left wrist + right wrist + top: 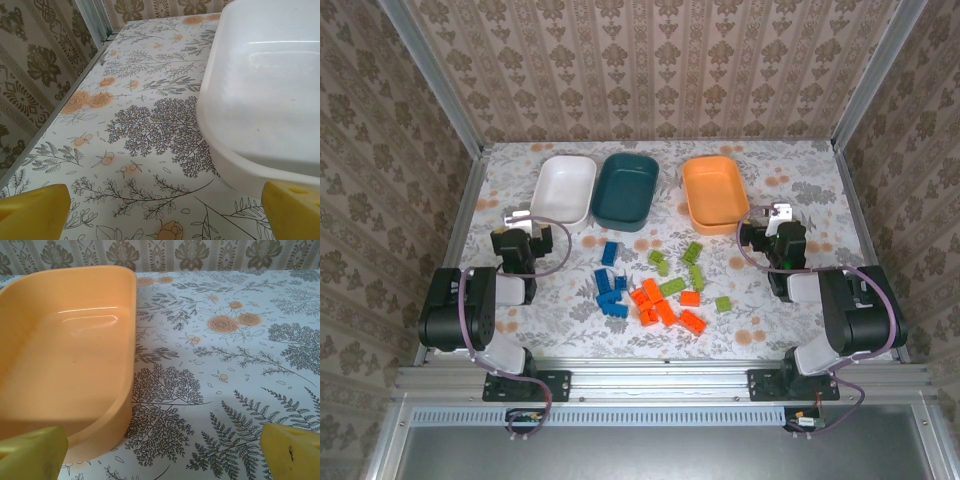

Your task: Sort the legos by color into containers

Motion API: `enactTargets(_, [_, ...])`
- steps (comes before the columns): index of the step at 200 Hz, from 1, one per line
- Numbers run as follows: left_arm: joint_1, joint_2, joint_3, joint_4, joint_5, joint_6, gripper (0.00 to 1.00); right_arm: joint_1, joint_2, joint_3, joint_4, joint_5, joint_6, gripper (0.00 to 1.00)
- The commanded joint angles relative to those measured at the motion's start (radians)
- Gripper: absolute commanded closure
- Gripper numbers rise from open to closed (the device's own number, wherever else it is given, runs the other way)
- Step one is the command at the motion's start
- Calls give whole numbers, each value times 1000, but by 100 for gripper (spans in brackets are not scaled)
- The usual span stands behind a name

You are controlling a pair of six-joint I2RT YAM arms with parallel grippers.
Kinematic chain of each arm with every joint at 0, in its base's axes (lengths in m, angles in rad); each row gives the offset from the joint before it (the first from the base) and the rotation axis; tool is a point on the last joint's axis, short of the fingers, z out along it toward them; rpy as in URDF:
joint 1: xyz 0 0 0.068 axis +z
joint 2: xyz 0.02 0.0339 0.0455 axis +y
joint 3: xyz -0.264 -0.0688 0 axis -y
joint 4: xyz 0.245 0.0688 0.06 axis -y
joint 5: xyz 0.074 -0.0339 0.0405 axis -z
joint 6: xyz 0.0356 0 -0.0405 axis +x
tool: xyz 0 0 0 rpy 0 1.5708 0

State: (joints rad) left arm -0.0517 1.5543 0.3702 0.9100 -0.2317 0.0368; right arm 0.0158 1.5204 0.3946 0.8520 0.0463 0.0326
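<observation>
The worktop (760, 330) wore a pale covering printed with grey ferns and orange blossoms, hemmed by damask-papered walls (650, 70) and aluminium rails (660, 382). Along its far edge sat the white bin (563, 190), dark teal bin (625, 188) and orange bin (715, 190). The legos (655, 285) lay loose toward the middle. The left tool (517, 217), beside the white bin, and the right tool (775, 212), beside the orange bin, both gaped, grasping nothing.
</observation>
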Motion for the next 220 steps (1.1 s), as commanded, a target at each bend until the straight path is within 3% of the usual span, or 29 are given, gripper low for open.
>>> enactTargets(1, [1,-60,19,-56,5,-22,0,-6,-76,47,-118,25,10,0])
enactTargets(35, [-14,-230,104,-319,-52,-21,0,-9,-256,142,-375,123,100,0])
enactTargets(49, [-15,-307,154,-451,-78,-88,0,-16,-310,221,-531,137,203,0])
enactTargets(77, [-20,-449,277,-750,-71,-285,0,-16,-317,470,-951,44,296,0])
enactTargets(101, [-33,-503,399,-993,60,-417,0,-15,-285,613,-1212,-95,364,0])
enactTargets(139, [-143,-488,511,-1245,246,-452,0,39,-202,697,-1547,-242,432,3])
enactTargets(181, [-324,-475,482,-1375,338,-443,0,264,-175,641,-1701,-107,435,4])
enactTargets(220, [-396,-504,423,-1410,400,-447,0,359,-153,556,-1715,-71,468,13])
